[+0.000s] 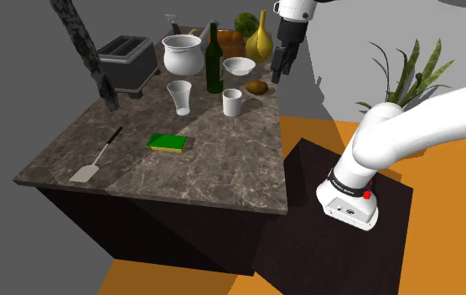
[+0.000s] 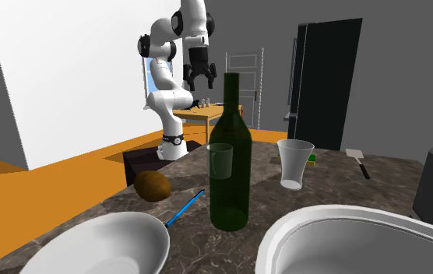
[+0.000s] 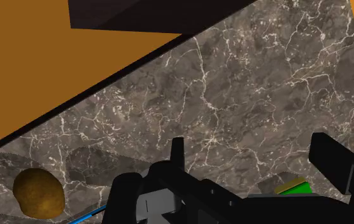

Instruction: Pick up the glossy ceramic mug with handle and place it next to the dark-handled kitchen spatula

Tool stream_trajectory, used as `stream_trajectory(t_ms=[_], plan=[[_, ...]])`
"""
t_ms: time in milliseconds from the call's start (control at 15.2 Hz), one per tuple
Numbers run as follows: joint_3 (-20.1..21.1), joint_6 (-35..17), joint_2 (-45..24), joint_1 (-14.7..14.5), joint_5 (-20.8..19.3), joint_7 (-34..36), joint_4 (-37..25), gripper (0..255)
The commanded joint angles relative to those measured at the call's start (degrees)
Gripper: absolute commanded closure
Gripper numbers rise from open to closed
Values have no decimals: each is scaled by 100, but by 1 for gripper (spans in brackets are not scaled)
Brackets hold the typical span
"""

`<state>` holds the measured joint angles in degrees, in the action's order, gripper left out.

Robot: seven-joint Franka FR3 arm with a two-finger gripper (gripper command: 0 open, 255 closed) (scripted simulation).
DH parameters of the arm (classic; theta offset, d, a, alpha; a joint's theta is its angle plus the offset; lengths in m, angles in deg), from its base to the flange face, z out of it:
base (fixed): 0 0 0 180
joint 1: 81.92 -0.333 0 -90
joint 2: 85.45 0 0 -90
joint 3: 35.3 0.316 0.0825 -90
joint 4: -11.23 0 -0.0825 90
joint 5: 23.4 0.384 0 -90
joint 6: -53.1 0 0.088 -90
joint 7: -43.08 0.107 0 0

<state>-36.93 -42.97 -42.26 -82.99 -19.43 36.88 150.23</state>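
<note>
Gripper (image 1: 278, 74): hanging in the air over the counter's right edge in the shoulder view, close to the far right corner; its fingers are standing apart, gripping nothing.
Mug (image 1: 232, 102): standing upright and white on the counter (image 1: 223, 172), toward the far right corner in the shoulder view; it is sitting lower than the gripper and apart from it.
Bottle (image 1: 214, 59): standing dark and upright just beside the mug, toward the far edge.
Potato (image 1: 256, 87): lying near the mug, between it and the counter's right edge.
Glass (image 1: 179, 96): standing near the mug, on the side facing the left edge.
Spatula (image 1: 97, 159): lying flat near the left edge in the shoulder view, its pale blade pointing toward the near left corner and its dark handle toward the far edge; it is lying well apart from the mug.
Sponge (image 1: 168, 142): lying green about mid-counter, between spatula and mug.
Far edge: a toaster (image 1: 126, 60) is sitting toward the far left corner, with a white pot (image 1: 182, 54) and a bowl (image 1: 239, 66) standing along the far edge.
Blue stick (image 2: 185, 206): lying just beside the potato.
</note>
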Motion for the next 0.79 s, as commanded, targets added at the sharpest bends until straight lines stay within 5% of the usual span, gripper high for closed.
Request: stream_trajectory(t_ms=[0,726], plan=[[0,0,0,0,0,0,0,0],[4,-2420,-1847,7,-322,-375,112,0]])
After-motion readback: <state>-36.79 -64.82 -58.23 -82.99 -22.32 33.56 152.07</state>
